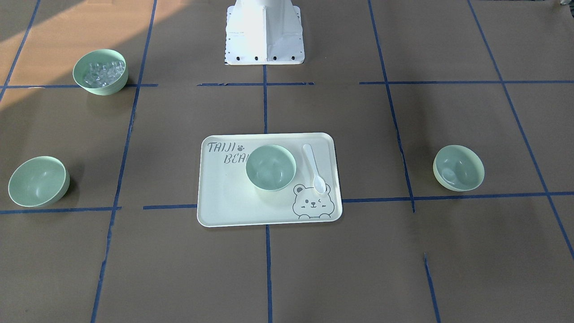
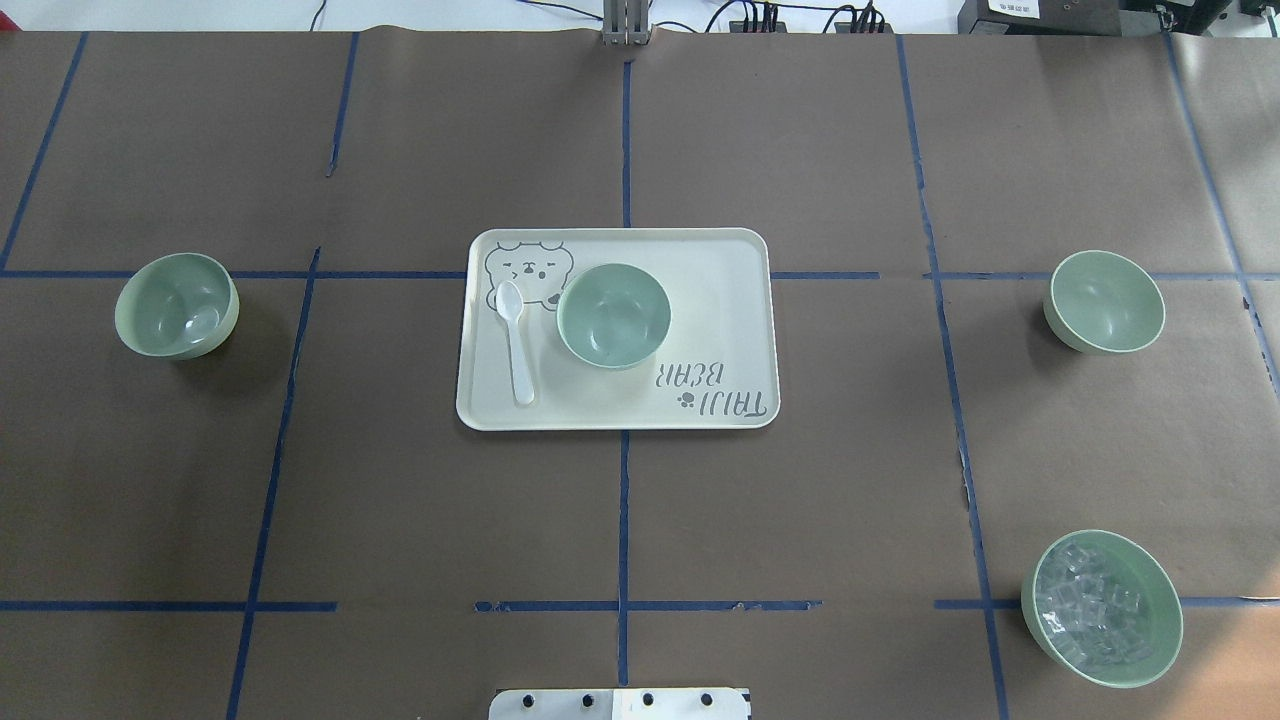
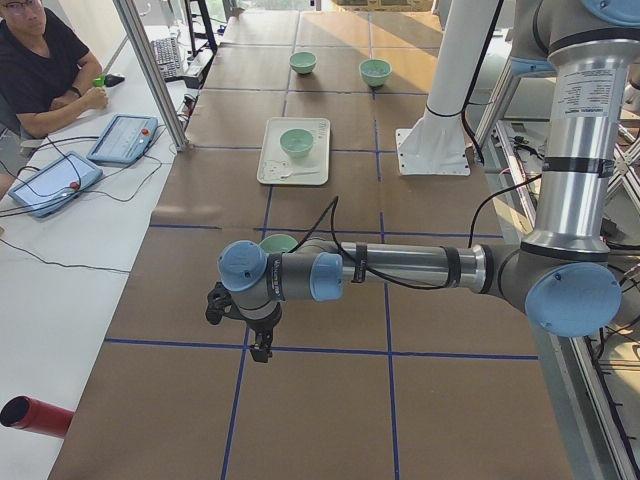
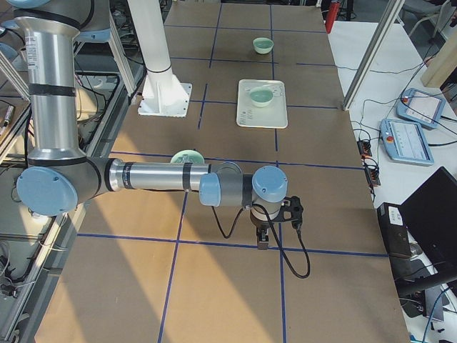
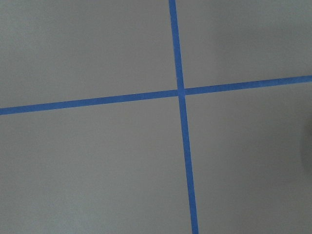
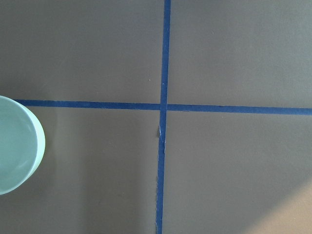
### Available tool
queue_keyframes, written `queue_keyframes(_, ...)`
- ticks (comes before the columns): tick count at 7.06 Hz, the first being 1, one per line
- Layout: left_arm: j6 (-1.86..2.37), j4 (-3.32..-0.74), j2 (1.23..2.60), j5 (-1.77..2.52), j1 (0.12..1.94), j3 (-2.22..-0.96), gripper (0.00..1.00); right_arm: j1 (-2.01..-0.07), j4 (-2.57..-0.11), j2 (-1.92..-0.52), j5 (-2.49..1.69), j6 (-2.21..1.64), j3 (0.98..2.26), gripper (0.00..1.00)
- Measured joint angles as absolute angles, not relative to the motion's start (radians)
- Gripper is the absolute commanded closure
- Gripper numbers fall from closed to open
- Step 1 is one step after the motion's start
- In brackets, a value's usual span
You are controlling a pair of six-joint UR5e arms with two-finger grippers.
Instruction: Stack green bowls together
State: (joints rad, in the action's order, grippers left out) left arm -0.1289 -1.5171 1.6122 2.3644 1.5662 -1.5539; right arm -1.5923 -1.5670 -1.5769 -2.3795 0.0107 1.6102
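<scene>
I count three plain bowls of pale green: the left bowl (image 2: 177,305), the middle bowl (image 2: 613,315) and the right bowl (image 2: 1104,301). All stand with the open side up and none is inside another, so the stacking is not yet begun. The middle bowl stands on the one cream tray (image 2: 720,290), just beside the one white spoon (image 2: 516,340). The two others stand on the bare table (image 2: 400,520), well apart from the tray, one on each side. I judge this layout gives each arm its own bowl to fetch, and the bowl on the tray looks the natural base for the stack.

A fourth bowl, the bowl with clear cubes (image 2: 1101,608), is at the right, near the robot. It is full, so it should probably stay out of the stack.

There are two arms. The left claw (image 3: 262,352) points down over bare paper, near the left bowl but apart from it. Its wrist camera sees only a crossing of blue tape (image 5: 180,92). The right claw (image 4: 262,241) points down in the same way, and its wrist camera catches one green rim at the edge, probably the right bowl. Both claws show only in the side views, so I cannot tell whether they are released or clenched. Neither touches a bowl.
</scene>
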Motion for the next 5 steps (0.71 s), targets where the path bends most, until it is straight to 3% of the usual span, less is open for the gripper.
queue_keyframes(5,-0.002,-1.527,1.63,2.367,1.541,-1.656,0.0,-1.59,-1.56,-1.575,-2.388,0.008,1.612,0.0)
